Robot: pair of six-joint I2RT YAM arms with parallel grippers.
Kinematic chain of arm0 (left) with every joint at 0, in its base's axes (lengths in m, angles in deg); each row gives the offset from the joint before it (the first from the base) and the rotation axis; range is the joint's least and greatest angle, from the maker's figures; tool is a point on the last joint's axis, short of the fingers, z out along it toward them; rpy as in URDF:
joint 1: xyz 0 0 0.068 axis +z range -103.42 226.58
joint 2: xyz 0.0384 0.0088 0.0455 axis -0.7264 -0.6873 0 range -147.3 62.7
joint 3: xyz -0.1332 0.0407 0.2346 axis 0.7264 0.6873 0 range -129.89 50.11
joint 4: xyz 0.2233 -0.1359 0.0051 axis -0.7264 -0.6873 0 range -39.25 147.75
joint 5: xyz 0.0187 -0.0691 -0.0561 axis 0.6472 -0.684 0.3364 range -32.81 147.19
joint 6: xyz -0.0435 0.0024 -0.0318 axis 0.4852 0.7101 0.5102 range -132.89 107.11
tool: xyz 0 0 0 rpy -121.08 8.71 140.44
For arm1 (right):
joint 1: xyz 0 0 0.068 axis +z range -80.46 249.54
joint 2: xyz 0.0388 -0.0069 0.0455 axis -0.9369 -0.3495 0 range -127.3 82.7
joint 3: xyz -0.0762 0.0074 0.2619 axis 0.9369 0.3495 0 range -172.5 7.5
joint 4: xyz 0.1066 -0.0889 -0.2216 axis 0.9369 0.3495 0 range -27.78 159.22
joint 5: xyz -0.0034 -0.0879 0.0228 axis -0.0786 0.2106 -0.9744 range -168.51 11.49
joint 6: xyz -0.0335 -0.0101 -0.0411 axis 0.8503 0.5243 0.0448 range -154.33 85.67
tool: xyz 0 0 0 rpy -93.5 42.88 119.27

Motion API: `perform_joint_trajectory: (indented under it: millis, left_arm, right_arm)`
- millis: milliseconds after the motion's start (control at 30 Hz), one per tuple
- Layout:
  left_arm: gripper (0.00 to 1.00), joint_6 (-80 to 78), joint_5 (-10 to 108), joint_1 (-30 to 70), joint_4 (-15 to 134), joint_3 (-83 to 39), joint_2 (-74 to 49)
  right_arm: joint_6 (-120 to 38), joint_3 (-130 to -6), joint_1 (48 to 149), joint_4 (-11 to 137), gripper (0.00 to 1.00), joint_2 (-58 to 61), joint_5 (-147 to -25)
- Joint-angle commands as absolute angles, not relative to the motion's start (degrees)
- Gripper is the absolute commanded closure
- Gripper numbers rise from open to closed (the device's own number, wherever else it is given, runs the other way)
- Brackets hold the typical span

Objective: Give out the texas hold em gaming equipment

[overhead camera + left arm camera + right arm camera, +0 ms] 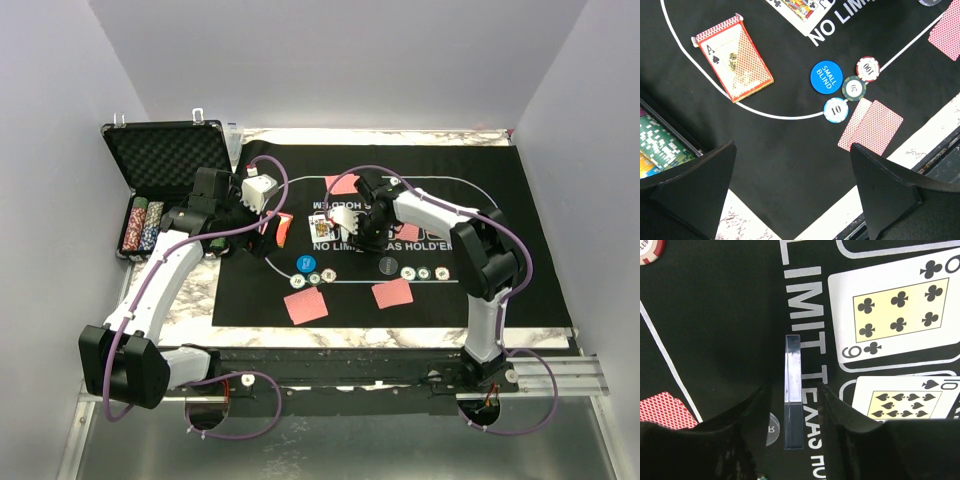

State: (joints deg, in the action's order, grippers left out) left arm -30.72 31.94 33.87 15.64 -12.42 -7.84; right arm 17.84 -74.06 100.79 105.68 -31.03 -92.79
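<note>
What matters here is the thin clear-edged piece [792, 365] set on edge right between the fingers of the right gripper [793, 390], over the white lettering in the middle of the felt mat [520, 220]. It may be one of the button discs seen edge-on, but I can't say for sure. In the right wrist view its long axis runs from 12 to 6 o'clock, parallel to the fingers. Dark felt shows on both sides of it, so the jaws look partly parted and are not pinching it. My guess is that this is a placing step. If so, the gripper needs to back off cleanly, because any drift toward 3 or 9 o'clock would knock the piece over.

The left gripper [792, 145] hangs wide open and empty over the near-left part of the mat. From it the card box [735, 57] lies at 11 o'clock, with its long axis running 11 to 5. The blue button disc [825, 77] and three poker chips [835, 110] cluster edge to edge at 1 o'clock. The left arm is plainly the nearer one for those.
</note>
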Motion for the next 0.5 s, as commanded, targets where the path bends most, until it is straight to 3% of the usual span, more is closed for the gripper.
perform_joint_trajectory:
  millis: [0, 200, 233, 267, 467]
  left_arm:
    - [0.02, -31.11, 31.33, 34.27, 15.52, -11.77, -7.12]
    - [0.02, -31.43, 31.67, 34.28, 15.38, -12.07, -7.26]
    - [0.02, -31.51, 31.79, 34.26, 15.38, -12.19, -7.22]
    - [0.02, -31.52, 31.94, 34.28, 15.3, -12.36, -7.21]
    - [0.02, -30.74, 33.5, 34.29, 12.66, -15.89, -9.0]
  right_arm:
    - [17.37, -76.47, 101.09, 107.28, 0.51, -31.55, -93.34]
    - [15.24, -79.76, 101.01, 109.04, 0.31, -30.91, -94.01]
    - [14.68, -80.43, 101.01, 109.41, 0.15, -30.35, -94.43]
    - [14.06, -81.2, 101.01, 109.64, 0.12, -29.55, -94.85]
    - [7.14, -84.94, 100.17, 109.65, 0.0, -23.61, -99.44]
